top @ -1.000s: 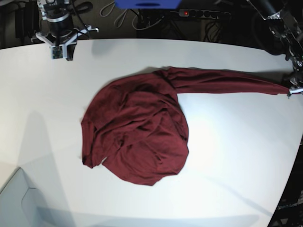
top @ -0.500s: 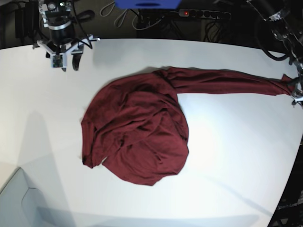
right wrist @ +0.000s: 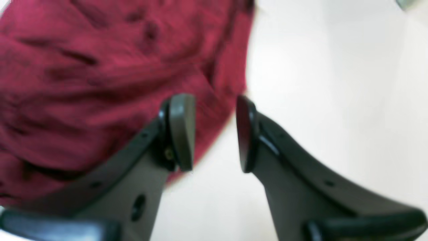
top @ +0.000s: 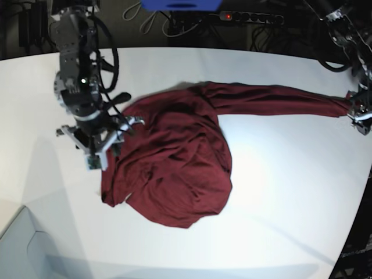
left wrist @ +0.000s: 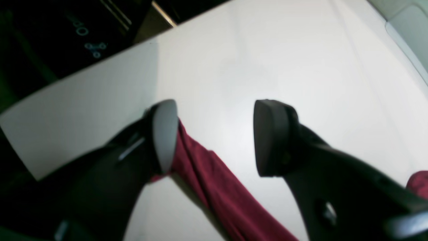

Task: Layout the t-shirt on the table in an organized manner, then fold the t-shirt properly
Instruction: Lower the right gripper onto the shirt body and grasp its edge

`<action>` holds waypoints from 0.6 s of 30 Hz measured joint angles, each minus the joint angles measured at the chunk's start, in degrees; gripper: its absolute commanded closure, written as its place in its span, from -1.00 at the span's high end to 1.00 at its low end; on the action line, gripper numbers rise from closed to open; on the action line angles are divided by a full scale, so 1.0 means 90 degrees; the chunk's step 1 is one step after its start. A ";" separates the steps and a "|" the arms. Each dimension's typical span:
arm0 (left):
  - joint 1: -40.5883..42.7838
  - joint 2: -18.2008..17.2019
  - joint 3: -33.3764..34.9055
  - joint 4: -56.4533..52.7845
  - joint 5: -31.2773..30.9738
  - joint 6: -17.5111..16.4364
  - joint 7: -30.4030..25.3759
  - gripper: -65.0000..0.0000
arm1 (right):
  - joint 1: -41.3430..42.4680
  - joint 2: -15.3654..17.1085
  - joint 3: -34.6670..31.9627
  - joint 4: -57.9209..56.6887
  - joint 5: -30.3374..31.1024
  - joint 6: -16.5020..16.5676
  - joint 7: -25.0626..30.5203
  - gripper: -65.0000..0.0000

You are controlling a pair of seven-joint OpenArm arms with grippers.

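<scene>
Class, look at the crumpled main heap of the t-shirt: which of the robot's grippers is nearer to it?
Right. The right gripper hangs at the edge of the t-shirt heap; the left gripper sits far off, at the tip of its stretched-out part.

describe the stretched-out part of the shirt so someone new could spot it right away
Start at the white table, which fills the base view. On it lies the dark maroon t-shirt, mostly a rumpled round heap near the middle. From the heap's top a long narrow strip runs flat toward the table's edge, ending at the left gripper; it is the only drawn-out, straight part, the rest being bunched.
</scene>
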 measured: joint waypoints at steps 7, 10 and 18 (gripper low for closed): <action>0.0177 -0.0022 -0.0015 0.0002 -0.0027 0.0017 -0.0049 0.09 | 0.0959 -0.0015 -0.0262 -0.1020 0.0012 0.0695 -0.0452 0.33; 0.0221 -0.0015 -0.0056 0.0002 -0.0049 0.0000 -0.0049 0.09 | 0.1175 -0.0010 -0.0267 -0.1615 0.0015 0.0952 -0.0425 0.49; 0.0248 -0.0017 -0.0124 0.0002 -0.0053 0.0005 -0.0056 0.09 | 0.1234 0.0005 -0.0250 -0.2674 -0.0002 0.0954 0.0682 0.50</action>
